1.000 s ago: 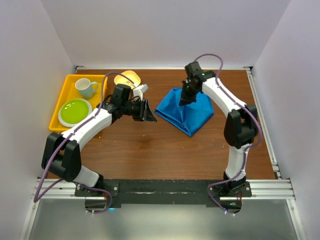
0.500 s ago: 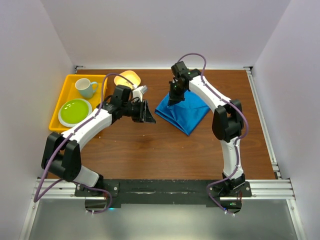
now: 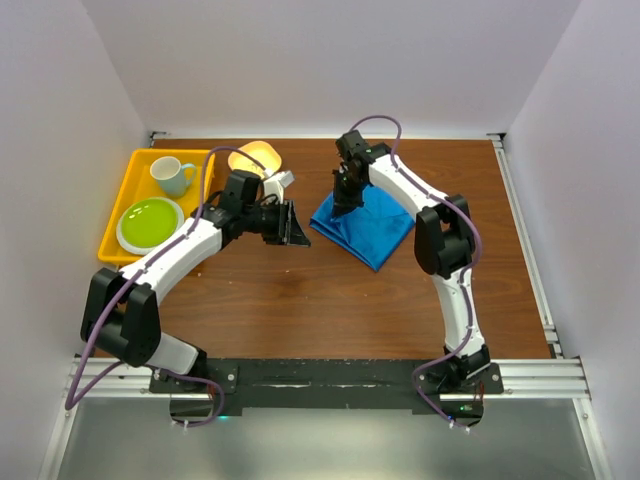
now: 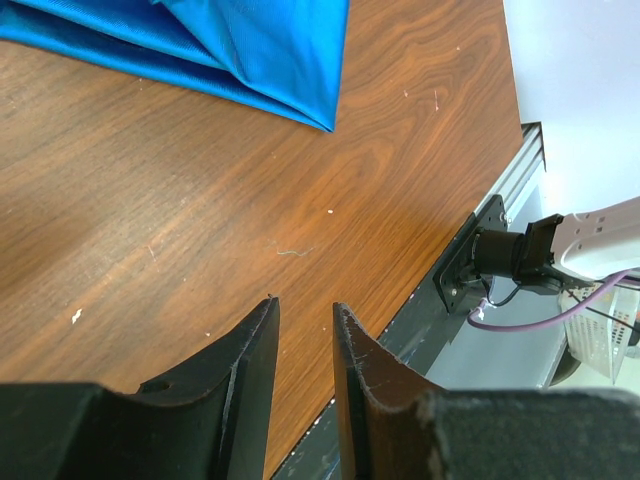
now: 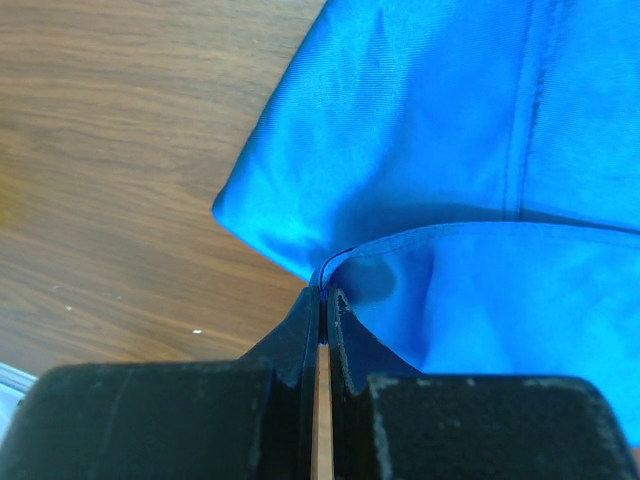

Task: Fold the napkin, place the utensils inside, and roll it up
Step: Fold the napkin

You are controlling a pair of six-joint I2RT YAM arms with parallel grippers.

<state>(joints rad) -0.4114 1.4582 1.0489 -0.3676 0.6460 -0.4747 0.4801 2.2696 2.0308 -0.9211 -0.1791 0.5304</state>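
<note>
The blue napkin (image 3: 375, 225) lies on the table right of centre, with a layer lifted over itself. My right gripper (image 3: 343, 196) is at its far-left corner, shut on the hemmed napkin edge (image 5: 420, 240); its closed tips (image 5: 324, 292) pinch the cloth just above the wood. My left gripper (image 3: 296, 224) hovers left of the napkin, jaws slightly apart (image 4: 305, 305) with nothing between them; a napkin (image 4: 250, 40) corner shows beyond it. A small pale slim piece (image 3: 283, 179) sticks out by the left wrist; I cannot tell whether it is the utensils.
A yellow tray (image 3: 125, 180) at the far left holds a pale teal cup (image 3: 172, 175) and a green plate (image 3: 150, 222). A yellow bowl (image 3: 256, 156) sits just right of the tray. The table's metal rail (image 4: 490, 215) runs past the left gripper.
My right gripper has carried the napkin's edge leftward and slightly away, drawing the cloth over itself so the napkin looks narrower. The left arm has stayed still.
</note>
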